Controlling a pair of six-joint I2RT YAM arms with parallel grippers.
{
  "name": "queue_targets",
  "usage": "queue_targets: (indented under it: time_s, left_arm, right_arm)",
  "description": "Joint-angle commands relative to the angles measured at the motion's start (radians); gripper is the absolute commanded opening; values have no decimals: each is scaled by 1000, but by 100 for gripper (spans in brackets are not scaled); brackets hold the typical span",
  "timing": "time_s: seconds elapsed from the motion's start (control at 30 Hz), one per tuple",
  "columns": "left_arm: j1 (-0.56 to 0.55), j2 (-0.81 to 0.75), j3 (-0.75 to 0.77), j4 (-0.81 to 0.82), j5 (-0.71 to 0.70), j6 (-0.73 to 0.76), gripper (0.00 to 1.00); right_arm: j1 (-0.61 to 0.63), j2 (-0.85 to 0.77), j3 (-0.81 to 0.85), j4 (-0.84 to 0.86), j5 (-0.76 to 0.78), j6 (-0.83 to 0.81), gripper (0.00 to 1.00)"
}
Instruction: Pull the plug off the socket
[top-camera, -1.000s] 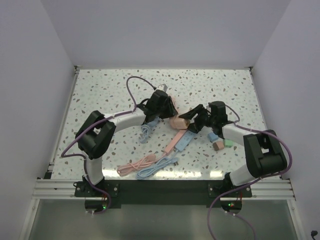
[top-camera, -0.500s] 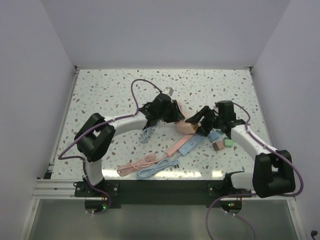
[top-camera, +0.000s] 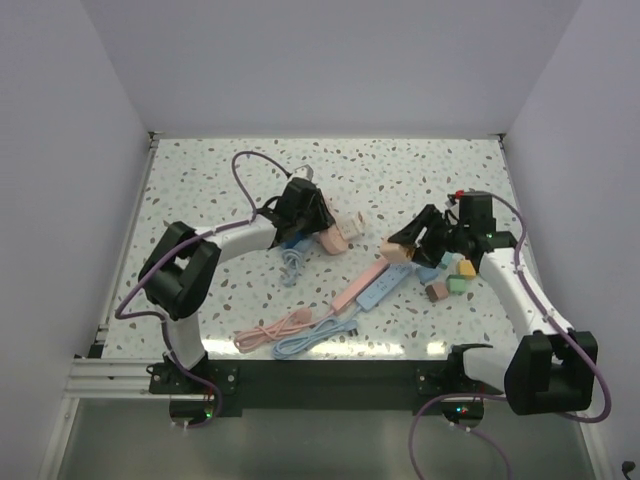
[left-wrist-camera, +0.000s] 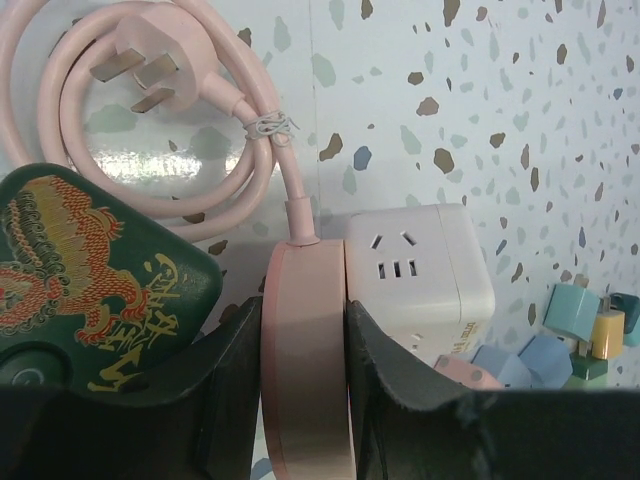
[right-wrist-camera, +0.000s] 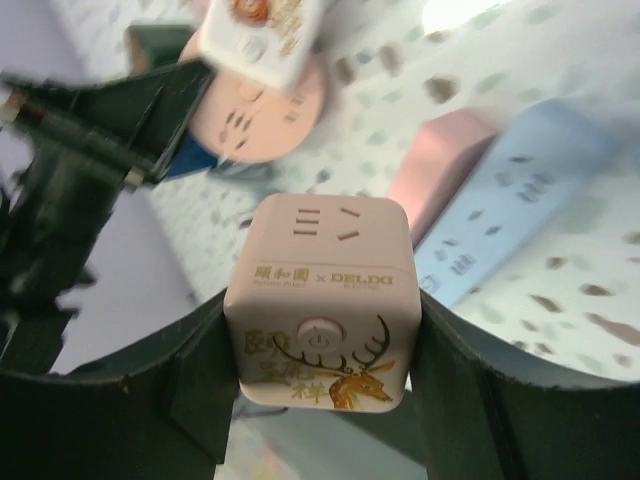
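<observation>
Clamping my right gripper (right-wrist-camera: 318, 352) on a pink cube socket (right-wrist-camera: 320, 290) with a deer print, I hold it well apart from the round pink socket disc (left-wrist-camera: 305, 420), which my left gripper (left-wrist-camera: 303, 340) pinches edge-on. A white cube adapter (left-wrist-camera: 418, 275) sits against that disc's face. The disc's pink cord (left-wrist-camera: 255, 150) coils beyond it and ends in a three-pin plug (left-wrist-camera: 140, 55).

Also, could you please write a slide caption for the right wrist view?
Right gripper clamps a pink cube socket, with a pink power strip and a blue power strip beyond.
</observation>
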Motion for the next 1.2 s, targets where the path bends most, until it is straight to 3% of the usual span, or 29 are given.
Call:
queue_targets:
  time_s: [0.0, 0.13, 0.23, 0.43, 0.5, 0.7, 0.73, 0.87, 1.03, 1.17]
  left_arm:
    - [-6, -28, -6, -48, -23, 78, 0]
    - [-6, -54, -18, 6, 49, 101, 0]
    - [-8, -64, -21, 12, 114, 116, 0]
    - [-8, -86, -52, 35, 209, 137, 0]
    - [-9, -92, -60, 43, 217, 142, 0]
    - [-8, -92, -63, 44, 240, 147, 0]
    - [-9, -91, -61, 44, 243, 148, 0]
    - [-9, -94, -58, 43, 252, 153, 0]
    - [-9, -92, -55, 41, 258, 159, 0]
    - [-9, -97, -50, 44, 258, 157, 0]
  right_arm:
    - [-13, 33, 210, -295, 430, -150, 0]
    - [-15, 134, 289, -385, 842, -197, 0]
    - [-16, 243, 325, -407, 946, -232, 0]
    - [-16, 274, 284, -373, 1094, -230, 0]
    - [-16, 286, 284, -370, 1124, -230, 10]
    - [-16, 343, 310, -373, 1112, -215, 47]
    - [-16, 338, 313, -376, 1114, -218, 63]
    - [-15, 303, 374, -390, 1069, -237, 83]
    - [-13, 203, 405, -370, 890, -249, 93]
    - [16, 137, 314, -235, 510, -182, 99]
